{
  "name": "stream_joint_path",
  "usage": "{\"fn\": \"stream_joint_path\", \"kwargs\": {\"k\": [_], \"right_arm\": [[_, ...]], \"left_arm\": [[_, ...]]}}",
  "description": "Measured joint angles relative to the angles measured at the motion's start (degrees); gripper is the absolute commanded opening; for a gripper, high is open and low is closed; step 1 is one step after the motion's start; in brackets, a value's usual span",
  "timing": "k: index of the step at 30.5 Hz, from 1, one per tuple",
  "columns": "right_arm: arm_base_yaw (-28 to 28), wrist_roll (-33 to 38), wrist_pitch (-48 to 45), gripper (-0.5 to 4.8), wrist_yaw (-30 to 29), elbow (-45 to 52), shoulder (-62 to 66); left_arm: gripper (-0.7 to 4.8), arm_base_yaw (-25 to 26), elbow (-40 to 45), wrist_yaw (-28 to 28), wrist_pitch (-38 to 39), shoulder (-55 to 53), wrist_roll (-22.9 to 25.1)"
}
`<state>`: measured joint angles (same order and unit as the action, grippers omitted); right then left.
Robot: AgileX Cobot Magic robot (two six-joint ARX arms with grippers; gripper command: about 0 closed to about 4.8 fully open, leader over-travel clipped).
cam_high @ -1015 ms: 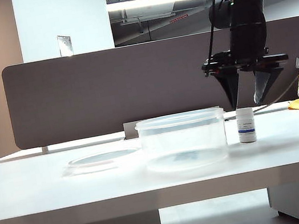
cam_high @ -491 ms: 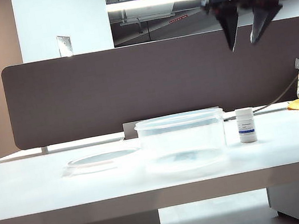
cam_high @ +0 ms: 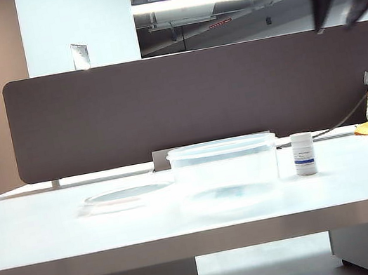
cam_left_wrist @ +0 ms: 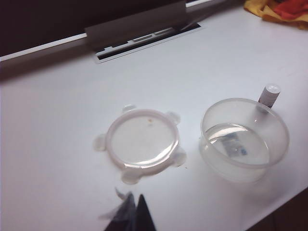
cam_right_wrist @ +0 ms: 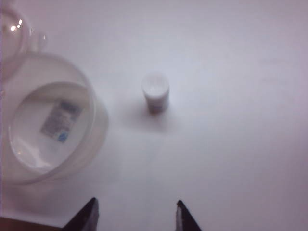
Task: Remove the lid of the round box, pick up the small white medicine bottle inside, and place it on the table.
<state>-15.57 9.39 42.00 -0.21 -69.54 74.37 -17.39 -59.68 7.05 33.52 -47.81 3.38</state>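
Standing upright on the table (cam_high: 36,227): the small white medicine bottle (cam_high: 304,153), out of the box, cap on, blue band low on its label.
Bottle and box: the bottle sits just beside the round box (cam_high: 225,173), on its right in the exterior view, not touching it.
Round box: open, nothing in it; only a label shows through its clear floor.
Lid: the lid (cam_high: 127,194) lies flat on the table to the left of the box, near it but apart.
Right gripper: the right gripper (cam_right_wrist: 134,214) hangs high above the table, jaws parted and holding nothing; the bottle stands well below it and ahead of its fingertips, clear of them.
Left gripper: the left gripper (cam_left_wrist: 132,214) is up high, well short of the lid on its near side, fingers pressed together, carrying nothing; the bottle lies far from it, beyond the box.
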Motion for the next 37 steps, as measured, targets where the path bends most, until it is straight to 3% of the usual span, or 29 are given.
{"fn": "stream_joint_path", "kwargs": {"k": [4, 8, 14, 20, 27, 37], "right_arm": [[-1.88, 2.36, -7.65, 1.44, 0.09, 16.41, -13.70], [-3.26, 3.67, -11.28, 1.42, 0.00, 30.58, -26.51], [-3.19, 5.75, -12.24, 1.12, 0.24, 42.21, -41.68], [-3.19, 5.64, -12.66, 1.13, 0.24, 45.11, -49.99], [-3.19, 5.64, -12.52, 1.13, 0.20, 45.09, -55.17], [-3.19, 5.64, -12.52, 1.13, 0.20, 45.09, -60.08]], "left_arm": [[-0.06, -0.15, 6.91, -1.40, -2.25, 6.38, -2.47], [-0.06, -0.11, 14.43, -1.88, -2.89, 13.51, -4.98], [-0.06, -0.20, 24.30, -1.90, -0.83, 25.64, -8.24], [-0.05, -0.17, 27.17, -1.95, -1.11, 33.18, -10.95], [-0.05, -0.20, 27.19, 6.56, 0.66, 35.91, -10.97], [-0.05, -0.20, 27.19, 6.93, 0.63, 35.95, -10.97]]}}
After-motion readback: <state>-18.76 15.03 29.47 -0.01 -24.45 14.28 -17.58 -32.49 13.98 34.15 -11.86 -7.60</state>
